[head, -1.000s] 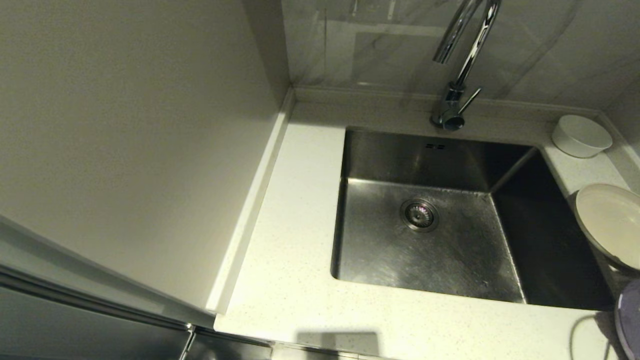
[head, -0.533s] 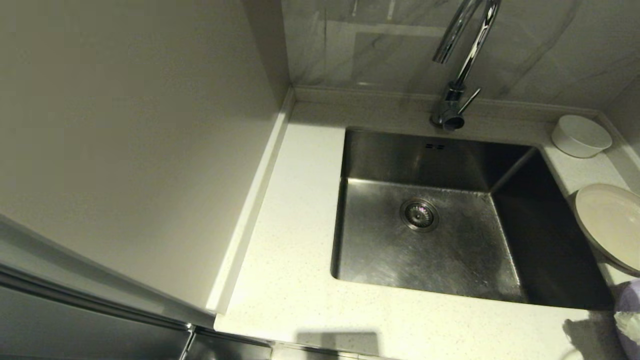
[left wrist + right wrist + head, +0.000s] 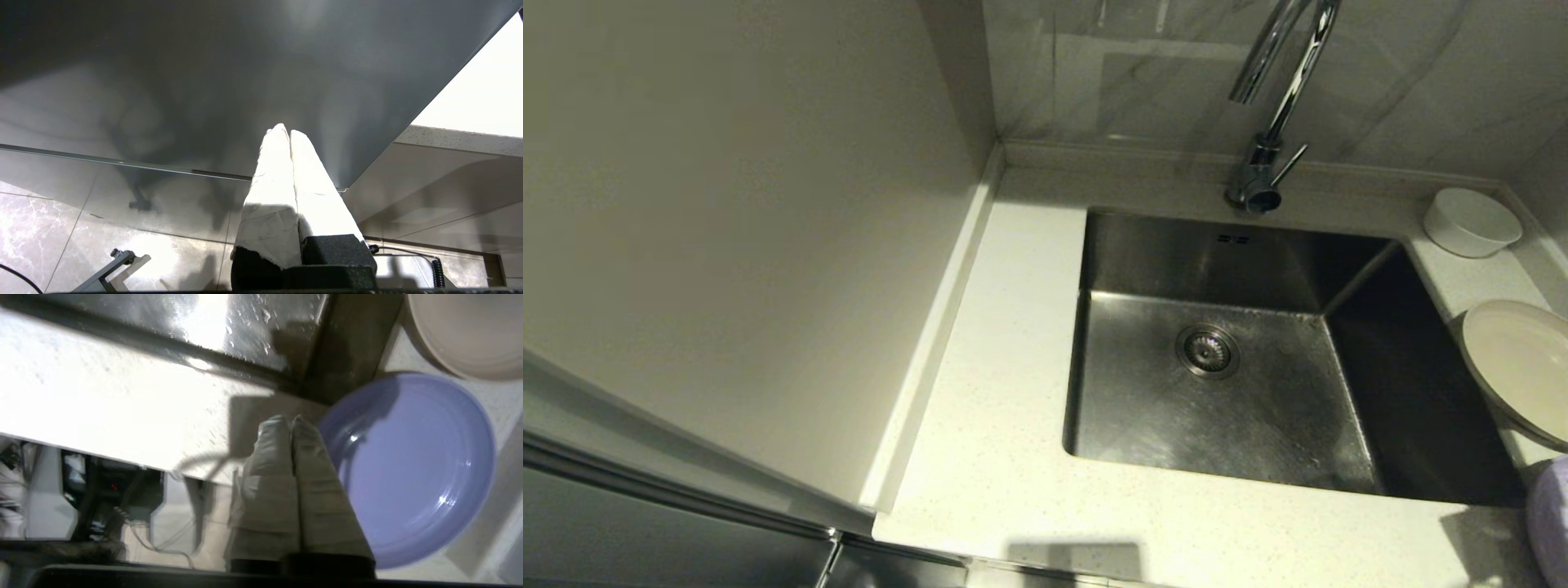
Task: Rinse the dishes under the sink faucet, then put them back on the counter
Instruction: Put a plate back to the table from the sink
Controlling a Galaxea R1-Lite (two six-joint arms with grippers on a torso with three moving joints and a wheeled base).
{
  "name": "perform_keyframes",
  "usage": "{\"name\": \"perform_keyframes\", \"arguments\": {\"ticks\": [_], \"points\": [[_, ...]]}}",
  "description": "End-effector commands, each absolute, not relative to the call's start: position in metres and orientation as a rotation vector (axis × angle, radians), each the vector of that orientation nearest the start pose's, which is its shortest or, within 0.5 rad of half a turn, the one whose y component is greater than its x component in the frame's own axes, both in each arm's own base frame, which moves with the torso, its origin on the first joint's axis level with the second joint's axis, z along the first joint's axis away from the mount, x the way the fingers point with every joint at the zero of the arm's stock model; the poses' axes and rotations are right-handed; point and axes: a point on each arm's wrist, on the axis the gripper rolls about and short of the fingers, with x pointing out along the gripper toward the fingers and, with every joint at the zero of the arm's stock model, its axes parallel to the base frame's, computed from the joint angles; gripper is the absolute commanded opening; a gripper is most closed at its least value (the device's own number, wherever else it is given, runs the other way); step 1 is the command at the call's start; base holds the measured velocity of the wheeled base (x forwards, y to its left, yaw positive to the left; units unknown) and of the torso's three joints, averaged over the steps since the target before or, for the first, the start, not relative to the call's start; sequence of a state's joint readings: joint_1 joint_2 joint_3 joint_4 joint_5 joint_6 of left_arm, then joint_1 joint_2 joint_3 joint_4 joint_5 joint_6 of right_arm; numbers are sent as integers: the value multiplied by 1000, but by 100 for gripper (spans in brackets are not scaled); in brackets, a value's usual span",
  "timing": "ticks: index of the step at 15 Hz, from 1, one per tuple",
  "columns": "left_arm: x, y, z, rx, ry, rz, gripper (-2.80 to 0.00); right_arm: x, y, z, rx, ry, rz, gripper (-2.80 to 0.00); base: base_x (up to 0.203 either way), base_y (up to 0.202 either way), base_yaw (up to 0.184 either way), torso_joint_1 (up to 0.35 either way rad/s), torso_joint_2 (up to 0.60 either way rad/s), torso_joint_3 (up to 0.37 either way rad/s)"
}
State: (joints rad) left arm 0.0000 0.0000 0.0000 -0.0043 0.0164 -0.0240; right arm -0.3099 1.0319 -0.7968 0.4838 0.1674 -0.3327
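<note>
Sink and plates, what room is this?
Most likely a kitchen: a steel sink with a chrome faucet set in a stone counter, dishes beside it.

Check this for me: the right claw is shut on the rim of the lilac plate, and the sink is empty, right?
Not quite. The right claw is shut but empty, beside the lilac plate, as the right wrist view shows. The sink is indeed empty.

Counter [image 3: 988, 457]: pale cream-white stone, finely speckled. Sink [image 3: 1168, 425]: brushed grey steel, darker along one wall. Faucet [image 3: 1270, 106]: mirror chrome. Bowl [image 3: 1470, 220]: plain white. Plate [image 3: 1515, 367]: plain cream. Second plate [image 3: 412, 465]: plain glossy lilac. Back wall [image 3: 1160, 65]: grey-veined marble.
</note>
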Motion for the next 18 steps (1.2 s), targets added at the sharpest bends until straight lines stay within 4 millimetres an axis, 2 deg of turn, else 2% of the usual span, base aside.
{"name": "perform_keyframes", "arguments": {"ticks": [1,6,10,12,14,15,18], "points": [[-23,0,76,-25,-6,17,-280,109,-29,228,-138,696,-11,-280,0,0,0,0,0,0],[-23,0,76,-25,-6,17,-280,111,-22,254,-117,567,-1,-280,0,0,0,0,0,0],[-23,0,76,-25,-6,17,-280,111,-14,289,-100,184,25,-280,0,0,0,0,0,0],[-23,0,76,-25,-6,17,-280,92,-6,302,-51,-9,79,-280,0,0,0,0,0,0],[-23,0,76,-25,-6,17,-280,62,-1,294,-15,-96,109,-280,0,0,0,0,0,0],[-23,0,76,-25,-6,17,-280,46,1,278,3,-107,120,-280,0,0,0,0,0,0],[-23,0,76,-25,-6,17,-280,10,4,210,29,-93,153,-280,0,0,0,0,0,0]]}}
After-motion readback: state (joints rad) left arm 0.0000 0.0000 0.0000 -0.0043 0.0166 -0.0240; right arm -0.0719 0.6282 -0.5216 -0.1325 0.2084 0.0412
